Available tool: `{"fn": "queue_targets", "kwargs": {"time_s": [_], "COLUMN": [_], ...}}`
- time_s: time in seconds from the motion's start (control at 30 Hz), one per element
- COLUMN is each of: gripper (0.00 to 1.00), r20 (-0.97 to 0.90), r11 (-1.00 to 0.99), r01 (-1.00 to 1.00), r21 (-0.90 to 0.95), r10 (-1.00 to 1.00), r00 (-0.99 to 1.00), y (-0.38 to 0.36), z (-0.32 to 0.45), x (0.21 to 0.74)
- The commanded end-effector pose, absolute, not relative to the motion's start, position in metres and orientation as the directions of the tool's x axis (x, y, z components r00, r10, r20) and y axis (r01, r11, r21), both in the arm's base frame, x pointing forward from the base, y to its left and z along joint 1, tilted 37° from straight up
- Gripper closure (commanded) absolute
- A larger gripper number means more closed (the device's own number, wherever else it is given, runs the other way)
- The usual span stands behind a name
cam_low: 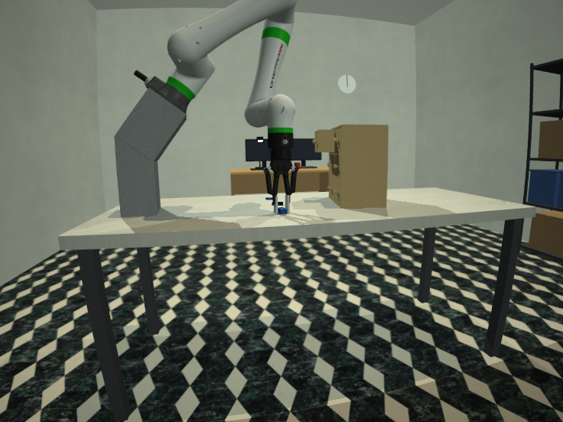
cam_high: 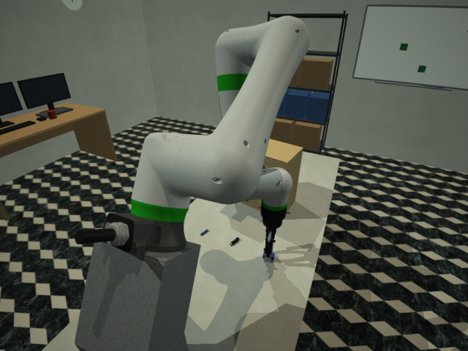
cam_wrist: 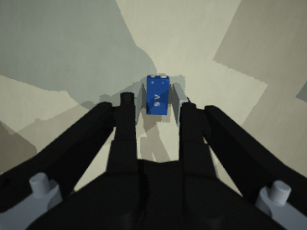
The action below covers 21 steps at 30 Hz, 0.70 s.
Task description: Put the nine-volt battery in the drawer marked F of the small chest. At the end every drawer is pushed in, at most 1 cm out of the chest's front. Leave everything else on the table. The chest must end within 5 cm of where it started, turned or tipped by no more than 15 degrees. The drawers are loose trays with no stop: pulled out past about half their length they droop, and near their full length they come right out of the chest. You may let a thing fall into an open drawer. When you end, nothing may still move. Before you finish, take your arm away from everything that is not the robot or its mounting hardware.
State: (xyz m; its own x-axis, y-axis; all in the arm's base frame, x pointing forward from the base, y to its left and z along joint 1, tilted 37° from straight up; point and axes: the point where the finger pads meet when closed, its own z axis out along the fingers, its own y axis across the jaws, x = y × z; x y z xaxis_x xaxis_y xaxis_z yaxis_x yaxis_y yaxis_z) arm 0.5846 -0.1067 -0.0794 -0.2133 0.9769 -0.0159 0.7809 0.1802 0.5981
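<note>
Presently the parted Robotiq 2F-140 gripper (cam_high: 268, 255) (cam_low: 281, 209) (cam_wrist: 157, 92) holds nothing, its fingers astride the nine-volt battery (cam_high: 273, 255) (cam_low: 282, 211) (cam_wrist: 158, 94) on the table (cam_high: 289, 280) (cam_low: 422, 201) (cam_wrist: 189, 25), where closing off-centre might twist it and gripping too high might let it slip.

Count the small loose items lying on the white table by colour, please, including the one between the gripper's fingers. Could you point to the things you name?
Blue: 2, the nine-volt battery (cam_high: 272, 255) (cam_low: 282, 211) (cam_wrist: 158, 96) and a slim cylinder (cam_high: 204, 232) (cam_low: 269, 199)
Black: 1, a short cylinder (cam_high: 234, 241) (cam_low: 280, 203)
Total: 3
</note>
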Motion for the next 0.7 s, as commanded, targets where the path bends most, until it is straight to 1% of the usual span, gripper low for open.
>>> {"fn": "queue_targets", "kwargs": {"time_s": [0.0,0.33,0.37,0.67], "gripper": [0.74,0.74,0.86,0.86], "r20": [-0.016,-0.016,-0.016,-0.016], "r11": [0.18,0.18,0.18,0.18], "r01": [0.781,0.781,0.781,0.781], "r21": [0.598,0.598,0.598,0.598], "r10": [0.977,0.977,0.977,0.977], "r00": [-0.213,-0.213,-0.213,-0.213], "y": [-0.1068,-0.1068,-0.1068,-0.1068], "z": [-0.0794,-0.0794,-0.0794,-0.0794], "x": [0.5846,0.5846,0.5846,0.5846]}}
